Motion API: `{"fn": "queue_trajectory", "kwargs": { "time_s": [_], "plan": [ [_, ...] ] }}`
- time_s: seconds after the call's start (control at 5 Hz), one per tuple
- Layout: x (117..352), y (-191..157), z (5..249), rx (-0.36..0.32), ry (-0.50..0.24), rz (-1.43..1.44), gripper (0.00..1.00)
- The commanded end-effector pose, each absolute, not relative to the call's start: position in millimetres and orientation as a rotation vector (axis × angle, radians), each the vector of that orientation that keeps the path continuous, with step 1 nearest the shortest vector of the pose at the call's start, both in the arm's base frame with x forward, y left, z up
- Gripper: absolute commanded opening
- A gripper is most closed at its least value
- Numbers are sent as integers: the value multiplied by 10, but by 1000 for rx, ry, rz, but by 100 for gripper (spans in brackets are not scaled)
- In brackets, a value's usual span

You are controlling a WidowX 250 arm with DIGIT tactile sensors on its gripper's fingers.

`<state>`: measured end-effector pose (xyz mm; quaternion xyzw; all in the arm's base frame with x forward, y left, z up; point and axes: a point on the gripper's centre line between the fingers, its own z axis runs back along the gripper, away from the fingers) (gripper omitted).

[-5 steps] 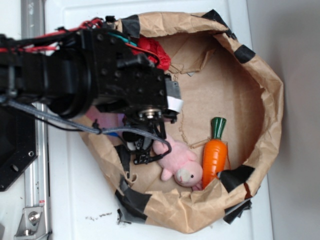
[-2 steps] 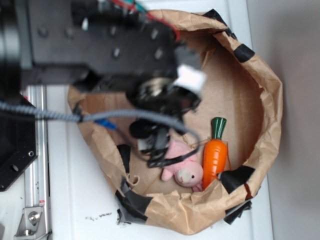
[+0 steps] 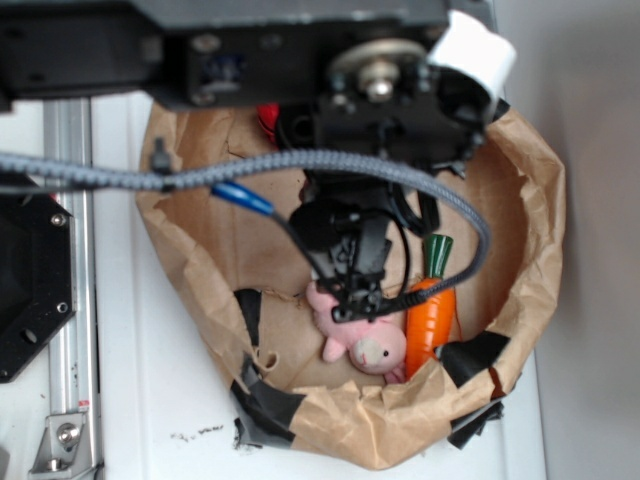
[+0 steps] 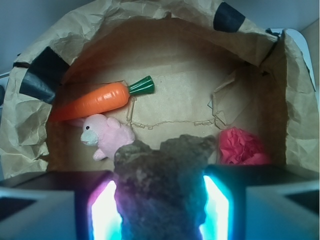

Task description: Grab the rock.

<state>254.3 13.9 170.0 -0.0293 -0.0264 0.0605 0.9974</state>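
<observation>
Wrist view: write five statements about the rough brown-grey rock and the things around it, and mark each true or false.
1. The rough brown-grey rock sits between the fingers of the gripper. True.
2. The orange toy carrot with a green top lies outside the brown paper bag. False: it lies inside, by the bag's wall.
3. The pink plush toy lies beside the carrot. True.
4. The wrinkly red ball of cloth is in the gripper. False: it rests on the bag's floor.
5. The gripper is open and empty. False: it is closed on the rock.
</observation>
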Motion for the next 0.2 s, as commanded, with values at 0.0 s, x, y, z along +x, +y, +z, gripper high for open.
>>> {"fn": "queue_trajectory", "kwargs": {
  "time_s": [0.0],
  "plan": [
    [2504,150,1919,-6,-133,133,0]
  ]
}}
